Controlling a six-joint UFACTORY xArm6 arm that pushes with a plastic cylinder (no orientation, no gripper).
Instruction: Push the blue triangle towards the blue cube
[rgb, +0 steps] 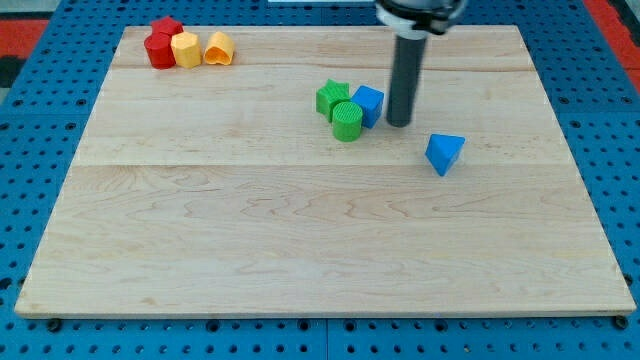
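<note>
The rod comes down from the view's top, and my tip (399, 123) rests on the table (300, 230) just to the view's right of the blue cube (369, 105). A thin gap seems to show between them, though I cannot tell for sure that they are apart. The arm carries no tool with jaws, only this plain rod, so it grasps nothing.

Taking the blue cube as the landmark: the blue triangle (444, 153) lies to its right and lower in the view, near but clearly apart, with my tip between the two and much closer to the cube. The triangle touches neither the tip nor any other block.

A green cylinder (347, 120) stands just to the cube's left and slightly lower, touching it or very nearly so. A green block (331, 97), star-like in outline, sits farther left, pressed against the cylinder and close beside the cube.

Well apart from the cube, toward the table's top-left corner, four more blocks cluster: two red blocks (161, 43) at the far left, a yellow block (185, 48) against them, and an orange block (218, 47) just to the right of that one. Their exact shapes are hard to make out.
</note>
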